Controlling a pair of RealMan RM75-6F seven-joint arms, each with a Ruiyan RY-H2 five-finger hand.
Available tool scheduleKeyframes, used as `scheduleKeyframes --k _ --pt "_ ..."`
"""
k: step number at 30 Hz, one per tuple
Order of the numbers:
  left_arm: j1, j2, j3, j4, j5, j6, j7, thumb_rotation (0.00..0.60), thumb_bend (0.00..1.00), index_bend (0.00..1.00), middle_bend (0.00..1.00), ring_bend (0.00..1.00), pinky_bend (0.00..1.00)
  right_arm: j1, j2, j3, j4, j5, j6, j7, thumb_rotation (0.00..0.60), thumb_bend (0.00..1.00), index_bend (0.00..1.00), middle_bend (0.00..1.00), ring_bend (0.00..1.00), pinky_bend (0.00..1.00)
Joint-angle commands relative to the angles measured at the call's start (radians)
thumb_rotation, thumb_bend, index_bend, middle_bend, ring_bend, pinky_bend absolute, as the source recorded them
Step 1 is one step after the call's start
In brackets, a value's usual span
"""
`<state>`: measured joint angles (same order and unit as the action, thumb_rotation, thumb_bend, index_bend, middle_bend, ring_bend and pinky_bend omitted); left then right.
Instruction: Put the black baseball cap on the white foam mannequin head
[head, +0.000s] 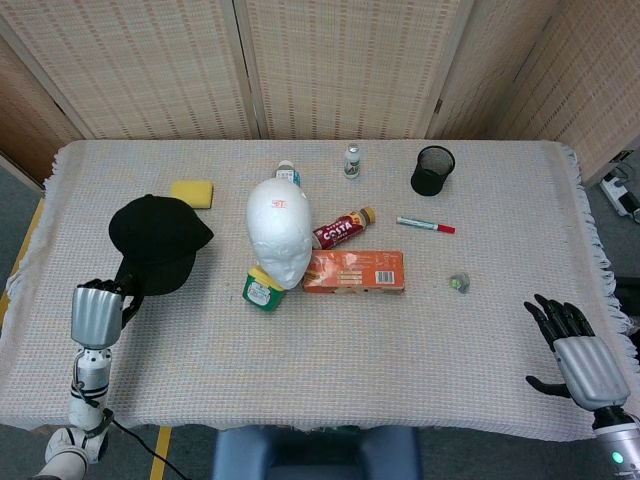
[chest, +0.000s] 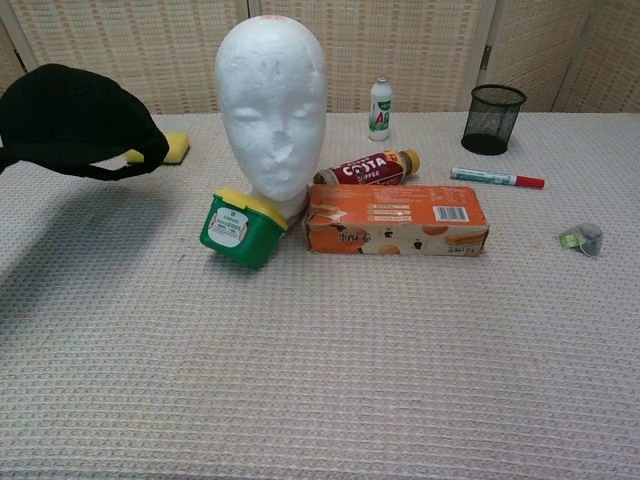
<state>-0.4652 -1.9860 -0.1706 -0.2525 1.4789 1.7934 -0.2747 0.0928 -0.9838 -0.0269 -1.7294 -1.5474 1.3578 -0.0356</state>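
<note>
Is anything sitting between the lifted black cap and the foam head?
No: in the head view only bare tablecloth separates the black cap from the mannequin head.

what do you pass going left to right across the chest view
black cap → green tub → orange box → mesh pen cup → small wrapped thing

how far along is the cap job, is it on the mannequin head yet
Not yet. Done: the left hand grips the black baseball cap and, in the chest view, it hangs clear of the table with its shadow below. In hand: carrying it; it is left of the white foam mannequin head, not over it. Left: bring it above the bare head and set it on. The right hand is open, holding nothing.
</note>
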Motion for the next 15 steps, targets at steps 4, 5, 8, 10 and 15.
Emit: scheduleKeyframes --k 4,5,8,10,15 --pt "-0.115 0.096 -0.088 -0.123 -0.045 0.063 0.062 0.600 0.54 0.73 1.00 1.00 1.00 0.003 0.009 -0.008 -0.002 -0.014 -0.006 0.016 0.600 0.05 0.00 0.00 0.00 0.00" --pt "-0.133 0.112 -0.099 -0.150 -0.048 0.068 0.077 0.600 0.54 0.73 1.00 1.00 1.00 0.003 0.010 -0.009 -0.002 -0.016 -0.006 0.019 0.600 0.05 0.00 0.00 0.00 0.00" --pt "-0.176 0.148 -0.119 -0.223 -0.046 0.069 0.122 0.600 0.55 0.73 1.00 1.00 1.00 0.002 0.015 -0.008 -0.003 -0.018 0.000 0.028 0.600 0.05 0.00 0.00 0.00 0.00" --pt "-0.202 0.171 -0.128 -0.279 -0.042 0.064 0.159 0.600 0.54 0.73 1.00 1.00 1.00 0.001 0.018 -0.007 -0.003 -0.017 0.003 0.036 0.600 0.05 0.00 0.00 0.00 0.00" --pt "-0.249 0.208 -0.127 -0.415 -0.008 0.065 0.251 0.600 0.54 0.73 1.00 1.00 1.00 0.000 0.023 -0.006 -0.002 -0.017 0.006 0.047 0.600 0.05 0.00 0.00 0.00 0.00"
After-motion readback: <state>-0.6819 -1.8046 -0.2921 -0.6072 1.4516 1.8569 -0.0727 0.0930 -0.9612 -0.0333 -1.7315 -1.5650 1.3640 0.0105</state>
